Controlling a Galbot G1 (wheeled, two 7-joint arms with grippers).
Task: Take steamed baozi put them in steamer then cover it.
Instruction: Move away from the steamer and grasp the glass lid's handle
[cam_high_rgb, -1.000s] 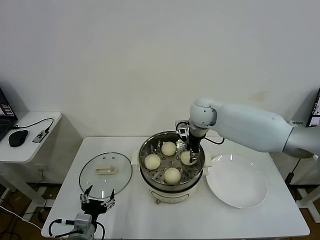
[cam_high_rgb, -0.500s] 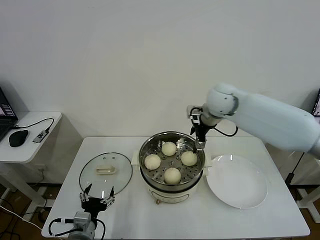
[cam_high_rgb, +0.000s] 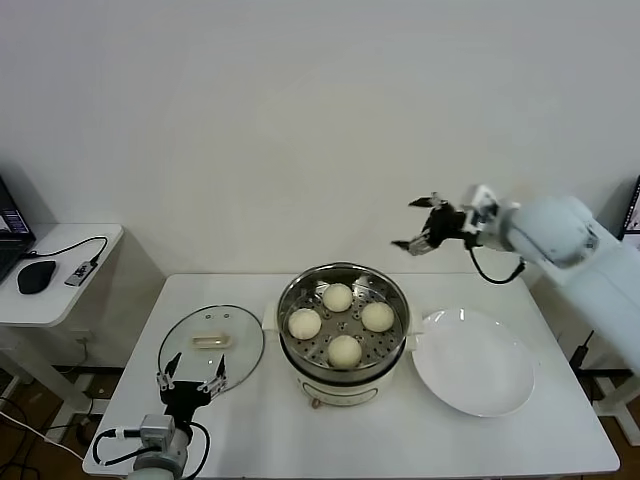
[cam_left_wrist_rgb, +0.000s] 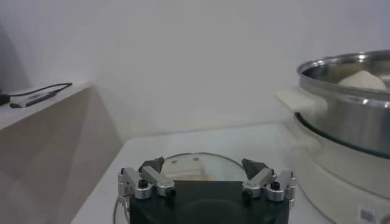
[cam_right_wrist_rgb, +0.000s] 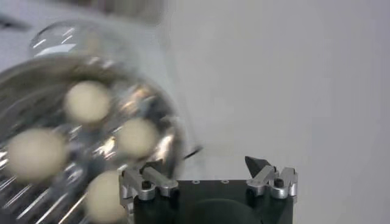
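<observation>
Head view, from my left across to my right: a side desk holds a black mouse and a small adapter on a cable, and none of its markings are readable. Above the white table my left gripper hovers at the near edge, fingers spread wide with nothing between them, just short of the cover, which lies flat on the table beside the steamer, its cream handle up. My left wrist camera shows the same: open fingertips in front of the glass cover, with the steamer's steel wall and one bun's top to the side. A small label shows on the steamer's cream base, but I cannot read it. All four steamed baozi rest inside the perforated basket, spaced apart, none stacked. Just right of the steamer lies a white plate. My right gripper hangs in the air above and to the right of the steamer, over the gap between pot and plate, fingers wide apart and holding nothing. My right wrist camera looks down past its spread fingers onto the buns in the basket.
</observation>
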